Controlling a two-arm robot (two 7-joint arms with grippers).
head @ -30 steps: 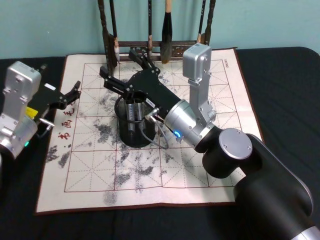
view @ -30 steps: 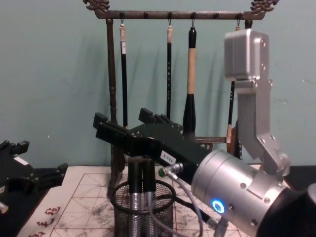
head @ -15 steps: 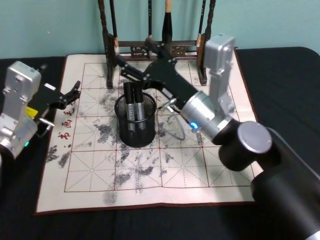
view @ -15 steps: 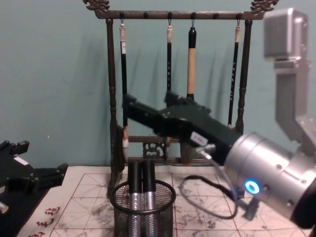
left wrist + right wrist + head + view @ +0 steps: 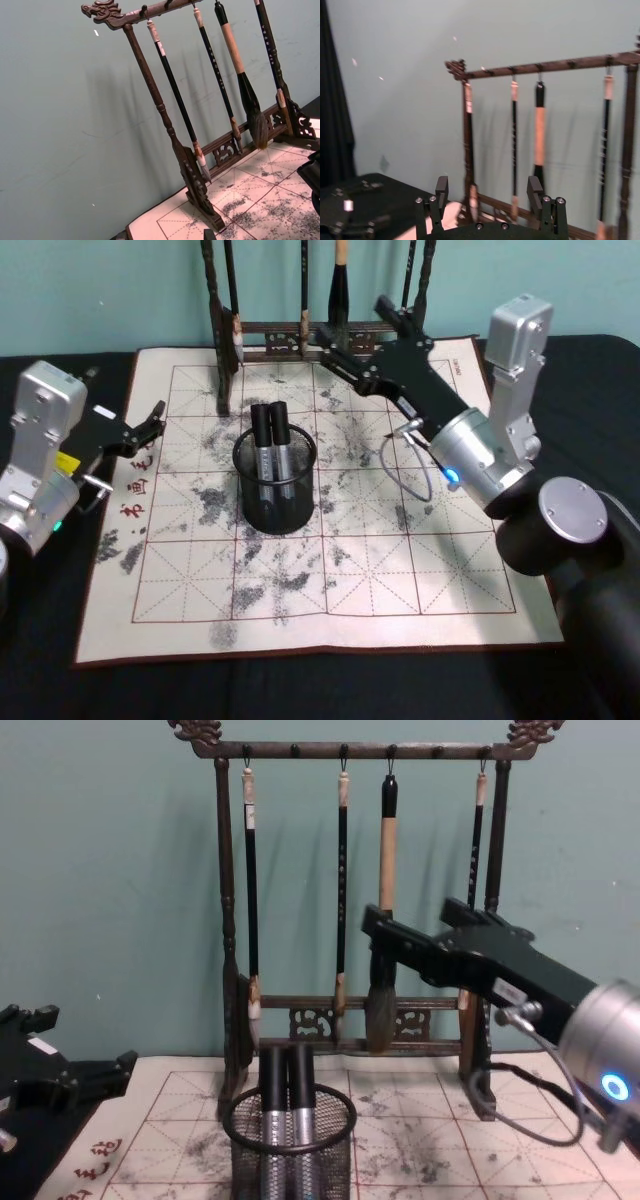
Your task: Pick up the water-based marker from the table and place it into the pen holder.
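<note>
- Two markers (image 5: 272, 445) stand upright side by side in the pen holder (image 5: 274, 502) — black caps above the rim, silver barrels showing through the mesh. The holder sits on the ink-stained mat (image 5: 330, 570), in front of the brush rack (image 5: 345, 900).
- The right gripper (image 5: 362, 332) is in the air near the foot of the rack, off to the right of the holder and apart from it. Its fingers are spread wide with nothing between them, as the right wrist view confirms (image 5: 490, 200).
- The left gripper (image 5: 148, 427) is parked at the mat's left edge, its fingers apart and holding nothing.
- No marker lies loose on the mat, so the placing looks done; the step in hand is the right arm's retreat.
- To do that well, I would keep the arm high and draw it away on the right — clear of the hanging brushes (image 5: 385, 930) and of the marker caps, since a knock could tip the light mesh cup.
</note>
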